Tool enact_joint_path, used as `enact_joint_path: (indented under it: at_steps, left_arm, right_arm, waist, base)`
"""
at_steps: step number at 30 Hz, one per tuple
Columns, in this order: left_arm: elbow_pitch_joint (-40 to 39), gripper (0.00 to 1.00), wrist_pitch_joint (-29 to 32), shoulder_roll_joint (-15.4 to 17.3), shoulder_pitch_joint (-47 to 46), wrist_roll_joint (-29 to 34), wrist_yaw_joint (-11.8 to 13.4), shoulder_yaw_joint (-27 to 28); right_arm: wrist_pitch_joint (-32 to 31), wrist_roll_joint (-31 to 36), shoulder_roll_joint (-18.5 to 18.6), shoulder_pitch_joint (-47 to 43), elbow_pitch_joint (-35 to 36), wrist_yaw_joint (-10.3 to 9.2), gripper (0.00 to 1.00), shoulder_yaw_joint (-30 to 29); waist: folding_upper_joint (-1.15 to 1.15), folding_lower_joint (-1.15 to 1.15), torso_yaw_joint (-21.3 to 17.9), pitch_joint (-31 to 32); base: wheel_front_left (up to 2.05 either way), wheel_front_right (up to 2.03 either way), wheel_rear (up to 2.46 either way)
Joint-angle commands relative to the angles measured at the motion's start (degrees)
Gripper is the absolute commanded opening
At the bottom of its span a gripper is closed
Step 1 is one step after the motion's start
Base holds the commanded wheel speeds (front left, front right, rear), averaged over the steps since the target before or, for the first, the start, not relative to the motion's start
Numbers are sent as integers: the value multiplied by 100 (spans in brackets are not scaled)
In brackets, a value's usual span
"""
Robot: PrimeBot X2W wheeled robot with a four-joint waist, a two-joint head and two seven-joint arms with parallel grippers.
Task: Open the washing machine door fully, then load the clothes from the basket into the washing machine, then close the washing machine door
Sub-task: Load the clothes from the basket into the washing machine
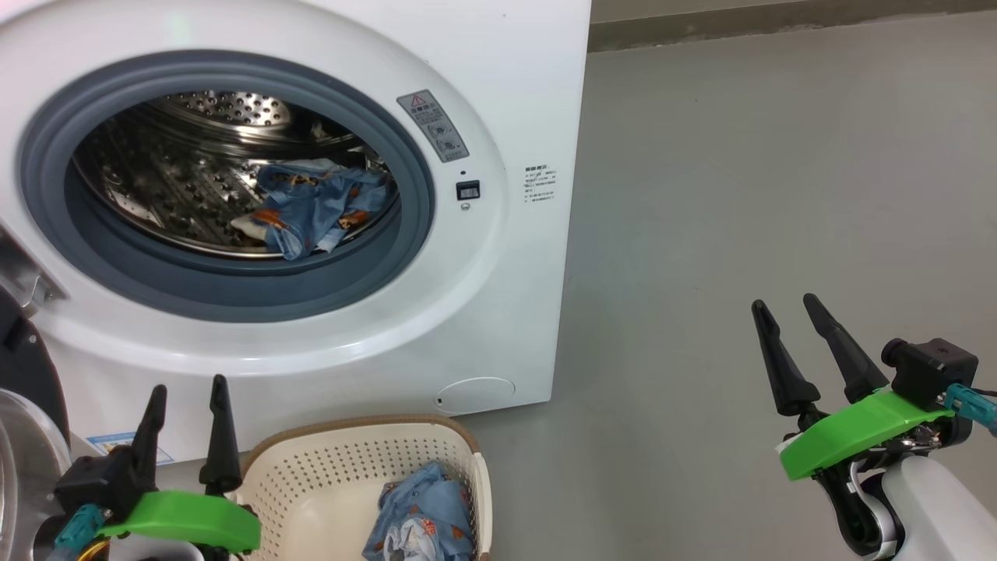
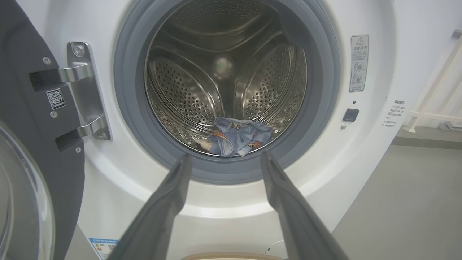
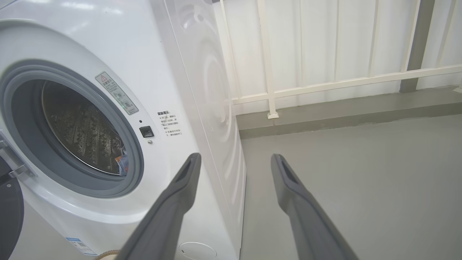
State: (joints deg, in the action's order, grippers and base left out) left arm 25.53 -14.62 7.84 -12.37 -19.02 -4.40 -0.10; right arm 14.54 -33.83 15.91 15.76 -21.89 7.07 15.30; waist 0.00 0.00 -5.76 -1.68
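Note:
The washing machine (image 1: 498, 86) stands with its door (image 1: 23, 366) swung open to the left, black rim and glass bowl at that view's left edge. A light blue garment with orange prints (image 1: 319, 206) lies in the steel drum, with a bit of cream cloth beside it. Below the machine sits the cream basket (image 1: 311, 475), holding a crumpled blue and white garment (image 1: 424, 514). My left gripper (image 1: 189, 383) hangs open and empty just left of the basket, facing the drum (image 2: 226, 155). My right gripper (image 1: 783, 301) is open and empty over the floor, right of the machine (image 3: 236, 156).
Grey floor (image 1: 740, 156) stretches to the right of the machine. In the right wrist view a white railing (image 3: 325, 85) and a low kerb run along the far wall. The door hinge (image 2: 85, 90) sits left of the opening.

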Motion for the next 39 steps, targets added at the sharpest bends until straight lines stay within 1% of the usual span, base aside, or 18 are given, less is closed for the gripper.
enact_joint_path:
  at_steps: [1, 39]
  left_arm:
    - [-214, 100, -38, 99, -41, -17, 43, 200]
    - [-272, 100, -38, 11, 13, -99, 126, 110]
  right_arm:
    - [46, -3, 97, -54, 146, 42, 100, 69]
    - [46, -6, 118, -1, 143, 42, 100, 93]
  waist:
    - [0, 0, 2, 0]
    - [0, 0, -3, -55]
  base:
    - [0, 0, 0]
    - [0, 0, 0]
